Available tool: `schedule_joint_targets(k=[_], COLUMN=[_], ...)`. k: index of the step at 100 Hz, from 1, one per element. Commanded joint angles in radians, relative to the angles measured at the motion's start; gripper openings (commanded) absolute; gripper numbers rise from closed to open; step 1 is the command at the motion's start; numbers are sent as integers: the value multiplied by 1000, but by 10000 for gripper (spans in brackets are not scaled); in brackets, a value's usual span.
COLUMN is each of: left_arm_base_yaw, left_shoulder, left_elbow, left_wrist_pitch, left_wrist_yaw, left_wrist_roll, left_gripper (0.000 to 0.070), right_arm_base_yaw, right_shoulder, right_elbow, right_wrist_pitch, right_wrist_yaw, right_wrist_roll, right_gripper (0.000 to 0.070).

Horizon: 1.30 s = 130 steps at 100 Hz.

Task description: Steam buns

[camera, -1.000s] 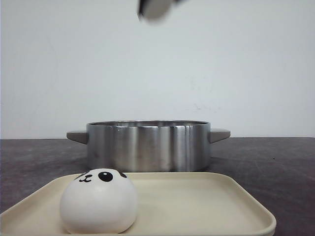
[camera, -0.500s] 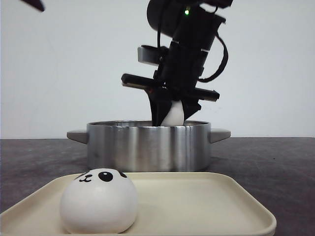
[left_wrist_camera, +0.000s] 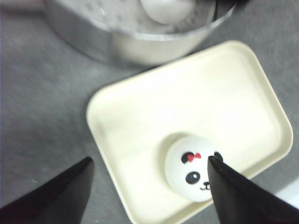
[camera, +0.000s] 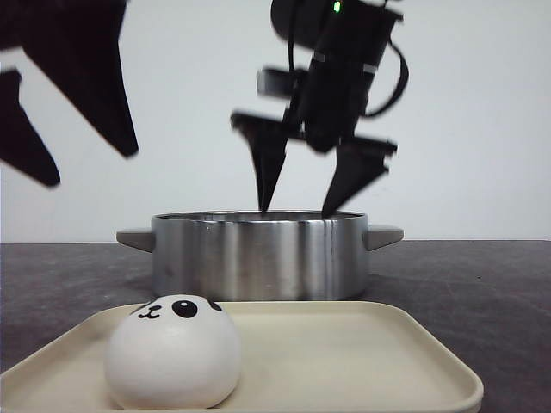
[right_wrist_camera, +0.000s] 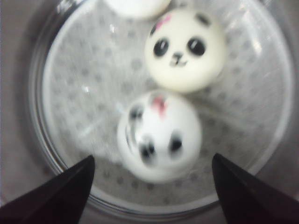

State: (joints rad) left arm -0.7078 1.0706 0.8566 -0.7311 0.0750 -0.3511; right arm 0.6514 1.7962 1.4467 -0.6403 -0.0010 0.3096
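Front view shows the right hand [camera: 301, 194] hanging over the pot [camera: 258, 255], its two fingers spread wide and holding nothing, tips just above the rim. Down in the pot, by the right wrist view, two buns [right_wrist_camera: 160, 135] lie touching on the perforated steamer plate [right_wrist_camera: 79, 93], and the edge of a third [right_wrist_camera: 135, 5] shows at the far side; the nearest one is blurred, so I cannot tell if it has quite settled. One bun [camera: 172, 353] is left on the cream tray [camera: 362, 353], which sits on the dark tabletop [camera: 465, 275] in front of the pot. The left hand [left_wrist_camera: 149, 186] is above that tray, also wide open and empty, one finger [left_wrist_camera: 233, 196] overlapping the bun's edge in the wrist picture, though whether it touches I cannot tell. I judge the buns to be light and soft, with a smooth skin that could slip: a hard squeeze would squash the dome and might squirt it out of the fingers. The safest hold looks to be across the widest part, low on the sides near the flat base, fingers on opposite flanks, closing only until the bun gives a little. It does not look breakable, so a gentle drop into the pot should do no harm.
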Motion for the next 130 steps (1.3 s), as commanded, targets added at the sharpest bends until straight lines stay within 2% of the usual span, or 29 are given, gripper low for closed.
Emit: schedule_joint_targets(k=[1,7,17,25,62,85,93,99,104,108,118,130], left_arm_base_yaw=[-8,-8,-14,-30,-122,-155,-159,-162,-166,-170,-179,-182], left_shoulder=[33,64,129,186,414,457,460,460,460,460,460,449], left_elbow=[12,12,12,12,12,12,12,12,12,12,12,29], left_wrist_pitch=[21,23,23,24,130,167,171,167,159,151,145,140], left_wrist_yaw=[45,97,184,219,198,71,56,55,55,53,39,39], left_wrist_roll=[-13,-13,-13,-13,-36,-43,-43,-43,-40,-32,-2,0], left_gripper=[443,459,573,595,595,592,583,526,431,325,0,2], right_arm_base_yaw=[8,13,29,48,100,100,100,100,100,100,100,100], right_shoulder=[-46,-84,-158,-223,-502,-585,-595,-596,-596,-596,-596,-596], right_elbow=[72,113,176,219,274,274,274,274,274,274,274,274], right_wrist_pitch=[-20,-27,-26,-26,11,-32,-55,-71,-84,-94,-103,-102], right_wrist_yaw=[1,-3,-8,-7,10,71,81,80,81,81,81,81], right_wrist_roll=[-31,-35,-34,-34,-37,-37,-37,-37,-37,-37,-37,-37], right_gripper=[0,18,17,17,16,16,16,16,16,16,16,16])
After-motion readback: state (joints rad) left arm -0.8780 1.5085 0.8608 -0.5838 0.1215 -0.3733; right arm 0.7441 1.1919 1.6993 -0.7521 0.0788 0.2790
